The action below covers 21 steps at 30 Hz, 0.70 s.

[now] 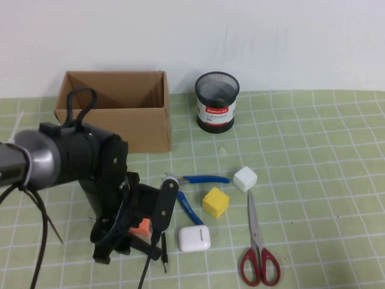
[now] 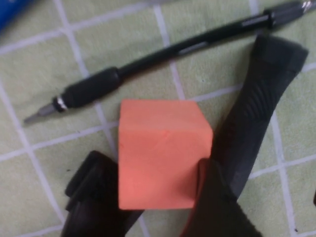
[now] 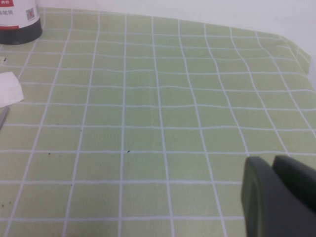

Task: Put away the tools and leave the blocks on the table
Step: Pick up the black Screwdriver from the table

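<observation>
- The thin black pen-like screwdriver [image 2: 163, 54] lies flat on the green grid mat [image 1: 325, 150], a slim barrel with a small metal tip at one end; in the high view only its end shows, just beside the white earbud case [image 1: 194, 238].
- The blue-handled pliers [image 1: 191, 192] lie open, just behind the earbud case, handles splayed toward the yellow block [image 1: 215, 202].
- The red-handled scissors [image 1: 257, 247] lie closed to the right of the earbud case, blades pointing toward the white block [image 1: 245, 179].
- The orange block [image 2: 160, 153] is a plain matte cube resting on the mat.
- A brown cardboard box [image 1: 114, 111] stands far behind the earbud case, open-topped; nothing shows inside it. A black mesh pen cup [image 1: 217, 101] with a red-and-white label stands to the box's right; its contents cannot be made out.
- The left gripper [image 1: 141, 232] is low over the mat, just left of the earbud case, jaws spread, with the orange block between them. The screwdriver lies just beyond the block, outside the jaws.
- The right gripper [image 3: 279, 195] is above bare mat, well to the right of the pen cup, fingers pressed together and empty.
</observation>
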Each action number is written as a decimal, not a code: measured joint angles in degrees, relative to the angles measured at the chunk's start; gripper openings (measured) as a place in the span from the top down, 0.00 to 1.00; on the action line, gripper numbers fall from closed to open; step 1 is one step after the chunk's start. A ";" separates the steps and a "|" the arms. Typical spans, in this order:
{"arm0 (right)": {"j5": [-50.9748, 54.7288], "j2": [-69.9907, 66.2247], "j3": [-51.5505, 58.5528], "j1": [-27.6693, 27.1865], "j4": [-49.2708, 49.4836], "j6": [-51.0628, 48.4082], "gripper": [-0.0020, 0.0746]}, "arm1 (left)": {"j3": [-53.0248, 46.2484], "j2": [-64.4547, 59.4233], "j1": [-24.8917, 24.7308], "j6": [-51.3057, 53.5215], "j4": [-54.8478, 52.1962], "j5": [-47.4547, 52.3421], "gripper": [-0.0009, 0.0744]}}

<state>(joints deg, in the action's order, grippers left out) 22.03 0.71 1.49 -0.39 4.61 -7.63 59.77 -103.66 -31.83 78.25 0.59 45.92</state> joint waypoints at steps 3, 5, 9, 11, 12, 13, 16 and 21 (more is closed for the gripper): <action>0.00 0.00 0.00 0.00 0.00 0.00 0.99 | 0.47 -0.57 0.39 0.75 0.00 0.21 0.49; 0.00 0.00 0.00 0.00 0.00 0.00 0.99 | 0.41 -0.78 0.39 1.66 0.10 0.21 0.50; 0.00 0.00 0.00 0.00 0.00 0.00 0.99 | 0.50 -1.14 0.49 3.44 0.10 0.21 0.50; 0.00 0.00 0.00 0.00 0.00 0.00 0.99 | 0.50 -1.14 0.49 3.86 0.10 0.10 0.50; 0.00 0.00 0.00 0.00 0.00 0.00 0.99 | 0.50 -1.14 0.49 3.95 0.10 0.10 0.50; 0.00 0.00 0.00 0.00 0.00 0.00 0.99 | 0.50 -1.03 0.49 4.08 0.10 0.01 0.51; 0.00 0.00 0.00 0.00 0.00 0.00 0.99 | 0.50 -0.56 0.49 4.21 0.39 0.01 0.51; 0.00 0.00 0.00 0.00 0.00 0.00 0.99 | 0.50 1.12 0.59 2.80 3.21 0.13 0.51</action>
<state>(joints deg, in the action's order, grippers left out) 22.03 0.71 1.49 -0.39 4.61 -7.63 60.27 -102.54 -31.24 81.04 3.80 46.04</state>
